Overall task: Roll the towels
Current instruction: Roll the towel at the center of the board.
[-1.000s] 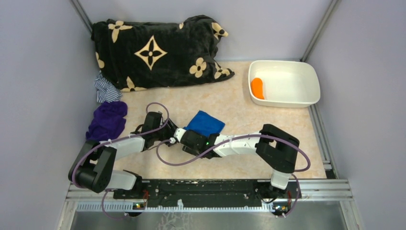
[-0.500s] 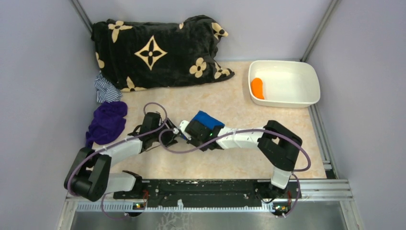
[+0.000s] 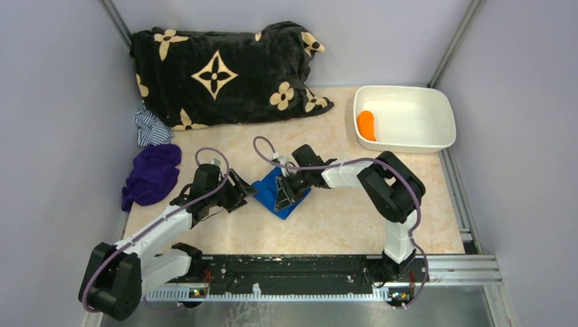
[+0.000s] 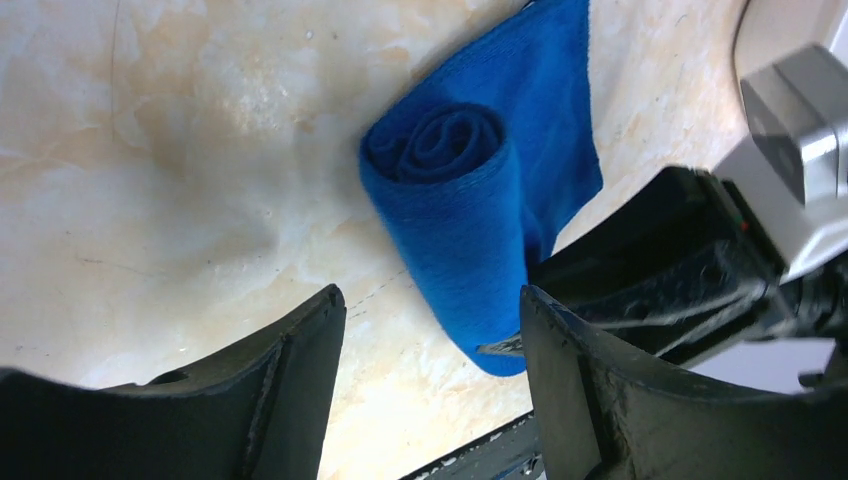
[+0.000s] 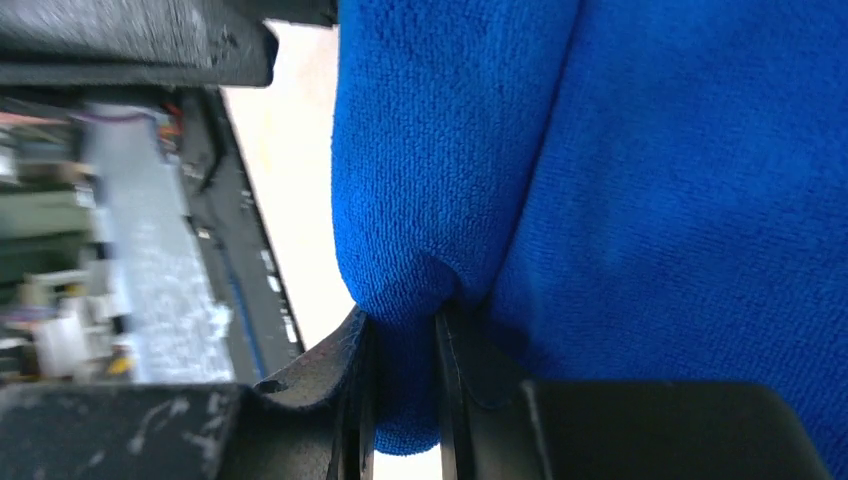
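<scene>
A blue towel [image 3: 279,193] lies on the table's middle, partly rolled. The left wrist view shows its rolled end as a spiral [image 4: 440,150] with a flat tail behind. My right gripper [image 3: 286,191] is shut on the far end of the roll, with a fold of the blue towel [image 5: 650,150] pinched between its fingers [image 5: 400,330]. My left gripper [image 3: 242,193] is open and empty, just left of the roll; its jaws [image 4: 430,297] stand wide apart, near the roll's end but not touching it. The right gripper's body [image 4: 700,270] shows behind the roll.
A purple towel [image 3: 151,174] and a striped cloth [image 3: 150,127] lie at the left edge. A black flowered blanket [image 3: 225,71] fills the back left. A white bin [image 3: 436,129] at the back right holds an orange rolled towel [image 3: 367,125].
The right gripper has turned almost on the spot, rolling the blue towel up with it. The left gripper has opened wider and risen a little.
</scene>
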Motion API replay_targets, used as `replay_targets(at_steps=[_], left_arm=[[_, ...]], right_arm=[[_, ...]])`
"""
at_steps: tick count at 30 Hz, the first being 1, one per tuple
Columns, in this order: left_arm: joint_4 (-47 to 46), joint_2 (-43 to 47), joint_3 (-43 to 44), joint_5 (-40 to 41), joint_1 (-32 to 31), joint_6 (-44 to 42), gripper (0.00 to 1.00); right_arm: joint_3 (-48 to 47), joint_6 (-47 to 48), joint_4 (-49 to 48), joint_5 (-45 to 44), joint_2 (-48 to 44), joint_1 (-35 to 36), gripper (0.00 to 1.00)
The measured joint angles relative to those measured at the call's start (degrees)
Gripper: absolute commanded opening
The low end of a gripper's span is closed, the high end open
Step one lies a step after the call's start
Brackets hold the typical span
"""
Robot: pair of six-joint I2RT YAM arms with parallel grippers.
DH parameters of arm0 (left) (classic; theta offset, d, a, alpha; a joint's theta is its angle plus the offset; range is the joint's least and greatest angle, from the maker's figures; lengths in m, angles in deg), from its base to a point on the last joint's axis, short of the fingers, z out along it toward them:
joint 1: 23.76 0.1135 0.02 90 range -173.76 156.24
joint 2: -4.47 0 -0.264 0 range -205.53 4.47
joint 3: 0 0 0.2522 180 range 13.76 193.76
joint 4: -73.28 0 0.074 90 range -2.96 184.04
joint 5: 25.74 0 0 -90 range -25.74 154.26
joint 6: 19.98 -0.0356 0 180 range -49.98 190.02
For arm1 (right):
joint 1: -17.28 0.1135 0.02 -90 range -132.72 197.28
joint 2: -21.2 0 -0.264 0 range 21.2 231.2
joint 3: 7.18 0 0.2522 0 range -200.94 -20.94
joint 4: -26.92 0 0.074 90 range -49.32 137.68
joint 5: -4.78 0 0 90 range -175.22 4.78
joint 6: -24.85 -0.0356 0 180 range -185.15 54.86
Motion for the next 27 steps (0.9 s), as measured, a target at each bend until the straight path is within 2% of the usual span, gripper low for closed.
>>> replay_targets(at_steps=[7, 11, 15, 20, 23, 27], left_arm=[[-2.7, -4.7, -0.6, -2.3, 0.0, 0.2, 0.70], [-5.5, -8.9, -0.4, -3.4, -0.1, 0.2, 0.69], [-7.0, -13.0, 1.7, -3.8, -0.2, -0.1, 0.65], [-8.9, -18.2, 3.3, -4.7, -0.3, -0.3, 0.59], [-10.1, -20.2, 3.9, -6.1, -0.3, -0.2, 0.59], [-10.9, -20.9, 4.0, -6.5, -0.7, -0.2, 0.59]], right_arm=[[2.5, -10.9, -10.0, 16.7, 6.8, -6.5, 0.10], [2.6, -14.2, -12.2, 21.3, 9.3, -7.6, 0.12], [4.0, -17.1, -14.8, 22.3, 9.7, -8.5, 0.21], [4.5, -16.1, -11.7, 18.8, 7.0, -8.6, 0.40], [5.3, -12.7, -6.4, 11.6, 1.7, -8.2, 0.46], [5.6, -8.1, 1.3, -1.4, -6.1, -6.1, 0.50]])
